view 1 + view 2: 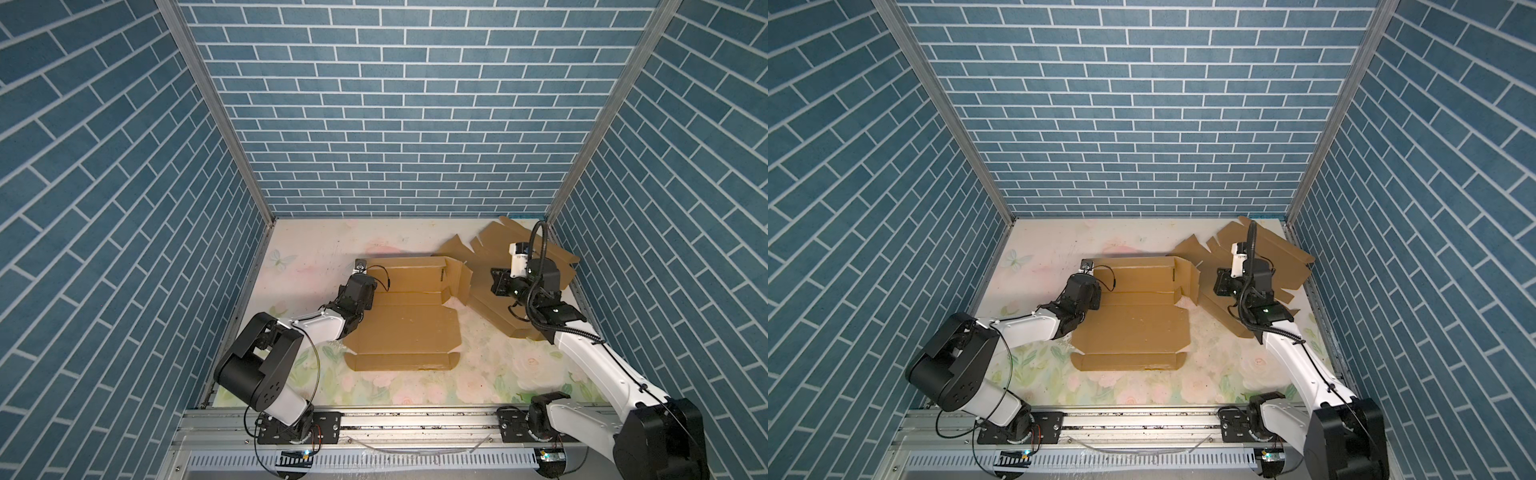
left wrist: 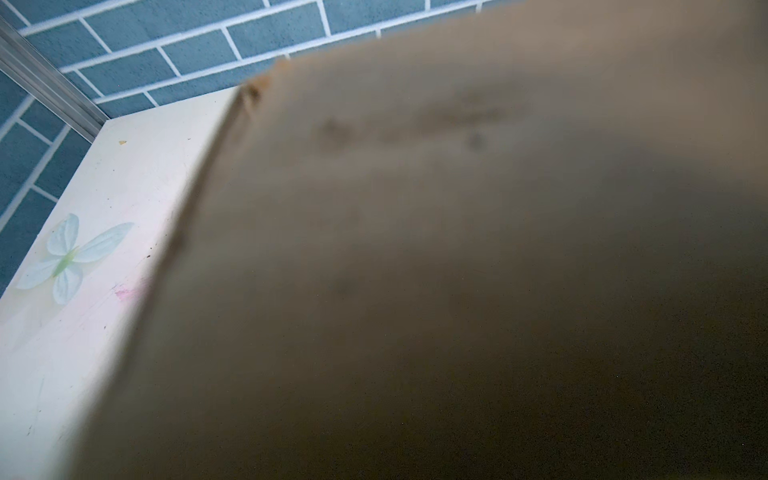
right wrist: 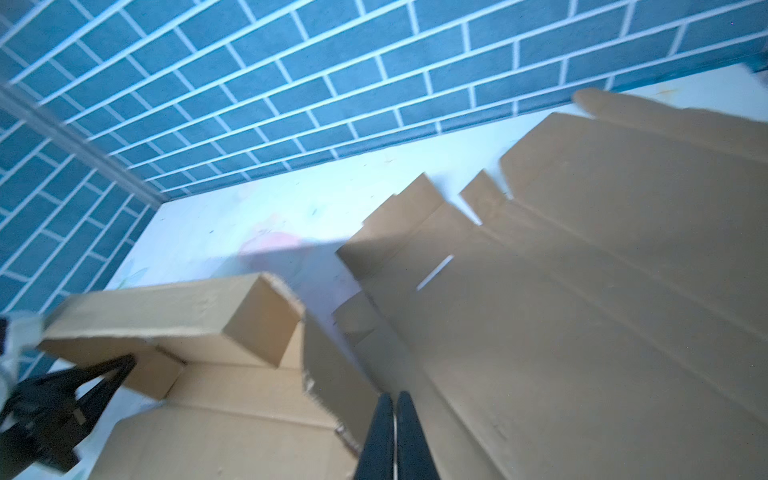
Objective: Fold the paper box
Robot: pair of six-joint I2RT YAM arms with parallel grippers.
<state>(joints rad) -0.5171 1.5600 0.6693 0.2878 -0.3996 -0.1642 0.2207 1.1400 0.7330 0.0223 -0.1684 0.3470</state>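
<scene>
cardboard first: the brown paper box blank (image 1: 401, 328) lies mid-worktop, partly formed. its long back wall stands upright with a small end tab turned in, the right side flap leans up at an angle, and the wide front panel with its narrow lip lies flat toward the robot.

the left gripper (image 3: 120, 370) sits at the left end of that back wall, its jaws drawn nearly together. whether cardboard is pinched between them i cannot tell, as the left wrist view shows only blurred brown board.

the right gripper (image 3: 395, 415) is closed and holds nothing, hanging over a loose pile of flat brown cardboard blanks (image 3: 602, 291) near the right rear corner, just beside the box's leaning flap.

judging by this, the step in hand is raising the side walls. the next move likely calls for the right gripper to cross to the leaning flap and push it upright while the left steadies the back wall.

around them lie the pale floral worktop (image 1: 316, 245) and blue brick-patterned walls (image 1: 395, 124).
</scene>
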